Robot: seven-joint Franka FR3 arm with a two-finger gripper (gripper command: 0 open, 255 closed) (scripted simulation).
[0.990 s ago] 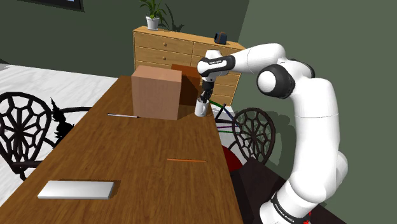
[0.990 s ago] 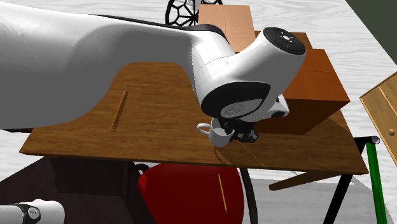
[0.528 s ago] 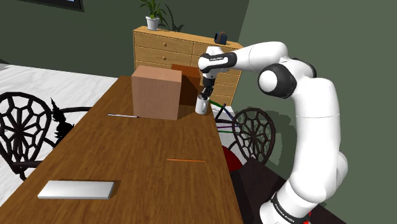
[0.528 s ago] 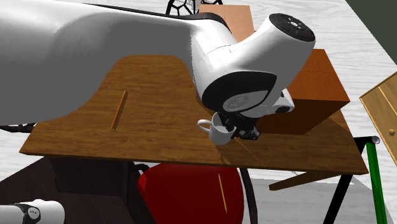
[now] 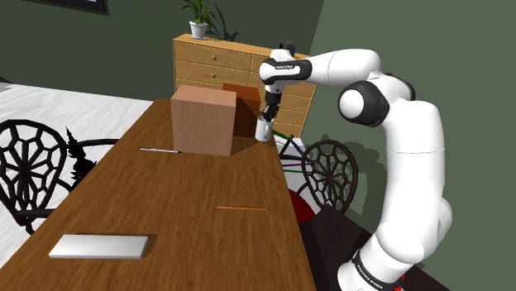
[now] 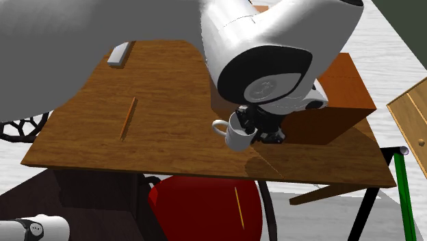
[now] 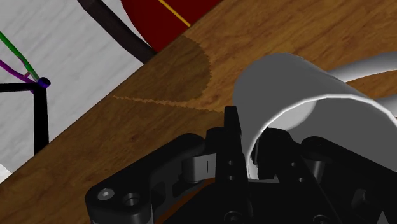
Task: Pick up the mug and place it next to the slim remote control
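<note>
Mug (image 5: 264, 128) (image 6: 237, 137) (image 7: 299, 95): white, roughly upright, lifted clear of the table above its own shadow, near the long edge at the shoulder view's right; handle turned to the second exterior view's left.
Gripper (image 5: 266, 116) (image 6: 257, 130) (image 7: 251, 149): black, reaching down onto the mug; its fingers are clamped on the mug's wall, one inside the rim and one outside.
Table (image 5: 165, 190) (image 6: 164, 89) (image 7: 254, 38): long, dark wood.
Brown box (image 5: 203, 120) (image 6: 342, 96): standing on the table just beside the mug, on the shoulder view's left of it.
Orange pencil (image 5: 241, 208) (image 6: 128, 118): lying flat on the tabletop, between the mug and the remote.
Slim remote control (image 5: 99, 245) (image 6: 119, 53): a flat grey slab at the table's near end in the shoulder view, well apart from the mug.
Thin pen (image 5: 159, 150): on the table, by the box's lower corner.
Red round thing (image 6: 205, 205): under the table's edge, below the mug.
Dresser (image 5: 215, 62): wooden, behind the table's far end, a potted plant (image 5: 198, 16) on top.
</note>
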